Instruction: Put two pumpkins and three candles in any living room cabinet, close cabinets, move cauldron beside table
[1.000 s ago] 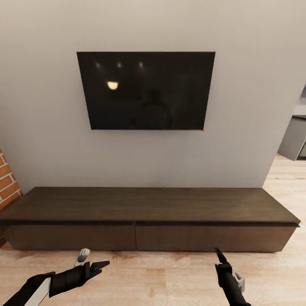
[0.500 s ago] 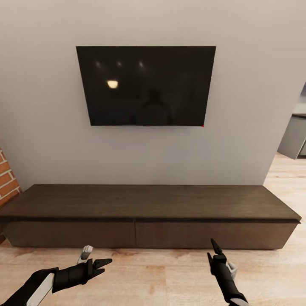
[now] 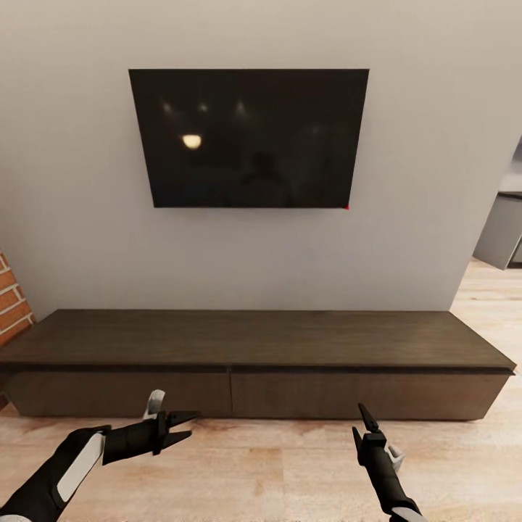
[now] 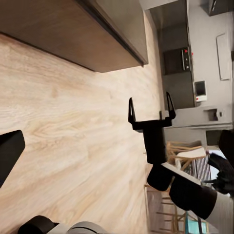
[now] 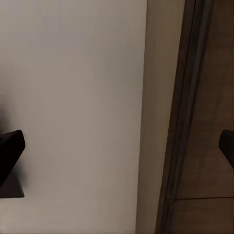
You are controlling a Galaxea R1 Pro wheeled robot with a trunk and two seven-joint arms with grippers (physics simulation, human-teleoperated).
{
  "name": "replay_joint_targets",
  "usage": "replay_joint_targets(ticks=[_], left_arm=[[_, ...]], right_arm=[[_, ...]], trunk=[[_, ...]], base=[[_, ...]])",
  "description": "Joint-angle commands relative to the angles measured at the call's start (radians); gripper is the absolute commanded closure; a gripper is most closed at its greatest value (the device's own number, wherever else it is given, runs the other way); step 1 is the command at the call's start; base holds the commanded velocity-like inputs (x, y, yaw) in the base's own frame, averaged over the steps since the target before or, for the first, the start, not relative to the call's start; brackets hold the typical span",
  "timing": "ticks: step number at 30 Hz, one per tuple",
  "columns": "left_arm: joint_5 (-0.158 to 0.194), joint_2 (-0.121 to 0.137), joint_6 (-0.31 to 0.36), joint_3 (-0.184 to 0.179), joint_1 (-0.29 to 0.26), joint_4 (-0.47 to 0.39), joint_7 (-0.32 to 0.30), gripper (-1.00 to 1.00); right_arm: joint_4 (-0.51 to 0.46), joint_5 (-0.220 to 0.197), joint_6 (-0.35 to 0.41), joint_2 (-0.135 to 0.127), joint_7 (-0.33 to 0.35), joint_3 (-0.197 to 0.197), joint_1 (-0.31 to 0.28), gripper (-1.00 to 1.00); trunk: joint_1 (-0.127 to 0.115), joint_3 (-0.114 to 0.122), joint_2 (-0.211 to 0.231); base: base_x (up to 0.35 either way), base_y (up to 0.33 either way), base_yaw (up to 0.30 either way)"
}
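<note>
The cabinet [image 3: 261, 341] is a long, low dark-brown unit against the grey wall, and both plain front panels [image 3: 319, 395] look shut. My left gripper [image 3: 185, 425] hovers open above the floor in front of the left panel. My right gripper [image 3: 359, 425] is open too, in front of the right panel, with its two fingers pointing at the cabinet. In the left wrist view the right gripper [image 4: 150, 108] shows its spread fingers beside the cabinet's end [image 4: 112, 44]. The right wrist view looks along the cabinet edge [image 5: 183, 117]. Pumpkins, candles, cauldron and table are out of view.
A black TV [image 3: 249, 138] hangs on the wall above the cabinet. Red brick [image 3: 11, 304] edges the left side, and a kitchen opening [image 3: 504, 232] lies to the right. Light wood floor [image 3: 275, 471] runs between me and the cabinet.
The view has shifted, so the TV and cabinet sit higher in the picture. My left arm has reached forward and to the right. My right gripper has risen a little toward the cabinet.
</note>
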Motion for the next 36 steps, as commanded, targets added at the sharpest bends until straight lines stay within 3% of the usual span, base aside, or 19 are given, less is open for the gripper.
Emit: replay_joint_targets(ticks=[1,16,36], left_arm=[[0.005,-0.001,0.006,-0.001,-0.001,0.000,-0.006,-1.00],[0.004,-0.010,0.007,0.006,-0.003,0.000,-0.100,-1.00],[0.006,-0.002,0.009,0.006,-0.003,0.000,-0.110,-1.00]], right_arm=[[0.000,-0.011,0.007,-0.001,0.006,0.006,-0.001,-1.00],[0.000,-0.011,0.009,-0.001,0.008,0.006,-0.001,-1.00],[0.006,-0.013,0.011,-0.004,0.054,0.008,-0.001,-1.00]], trunk=[[0.004,-0.004,-0.008],[0.061,-0.051,-0.113],[0.138,-0.114,-0.253]], base=[[0.000,0.000,0.000],[0.000,0.000,0.000],[0.000,0.000,0.000]])
